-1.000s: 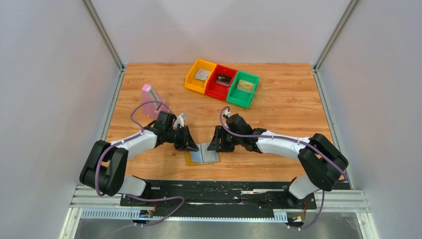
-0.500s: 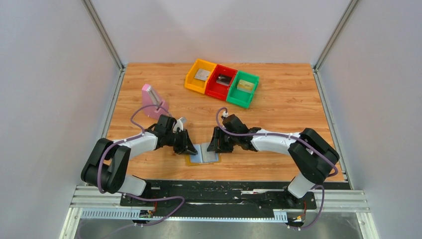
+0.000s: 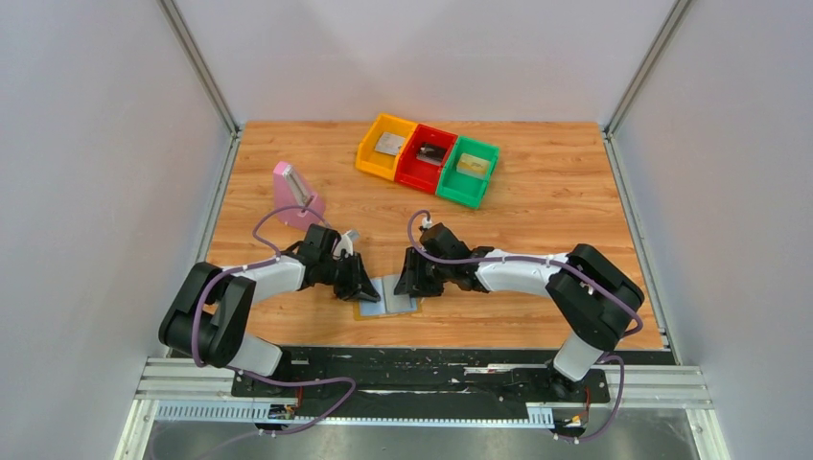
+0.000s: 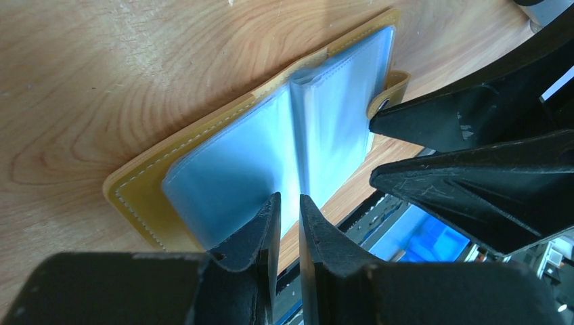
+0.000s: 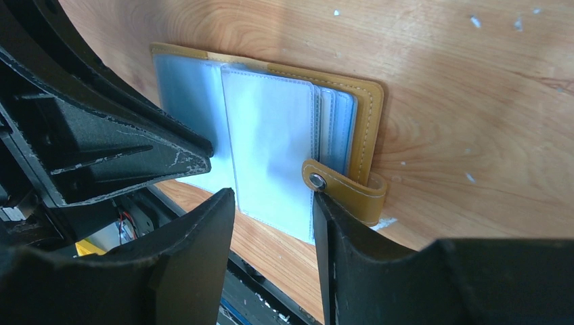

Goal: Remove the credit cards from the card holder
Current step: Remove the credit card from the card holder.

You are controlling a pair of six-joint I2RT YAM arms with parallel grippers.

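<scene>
**Three cards in three bins, holder spread open between the grippers**

Three small bins stand touching in a row at the upper centre of the top view, on the wooden table (image 3: 566, 206). Each holds one credit card lying flat. The yellow bin (image 3: 372, 165) at the left end has a silver-grey card (image 3: 388, 144). The red bin (image 3: 416, 181) in the middle has a dark grey card (image 3: 430, 153), and the green bin (image 3: 461, 196) at the right end has a golden card (image 3: 471, 164). A pink block (image 3: 292, 198) stands well to the left of the row.

The card holder (image 3: 387, 297) lies lower in the frame, near the table's front edge and well apart from the bins. It is opened flat with its mustard cover down and its light blue plastic sleeves (image 5: 271, 128) facing up. Its tan tab (image 5: 342, 191), with a metal snap, curls over one edge.

The left gripper (image 4: 290, 206) comes in from the left side of the top view. Its jaws are almost together, with the tips at the middle fold of the sleeves. Whether a sleeve leaf is pinched between them cannot be told.

The right gripper (image 5: 271, 203) comes in from the right. Its jaws stand apart, one finger at each side of the top sleeve's edge, and the finger nearer the tab touches the snap. The two grippers' tips are just beside each other over the holder.
</scene>
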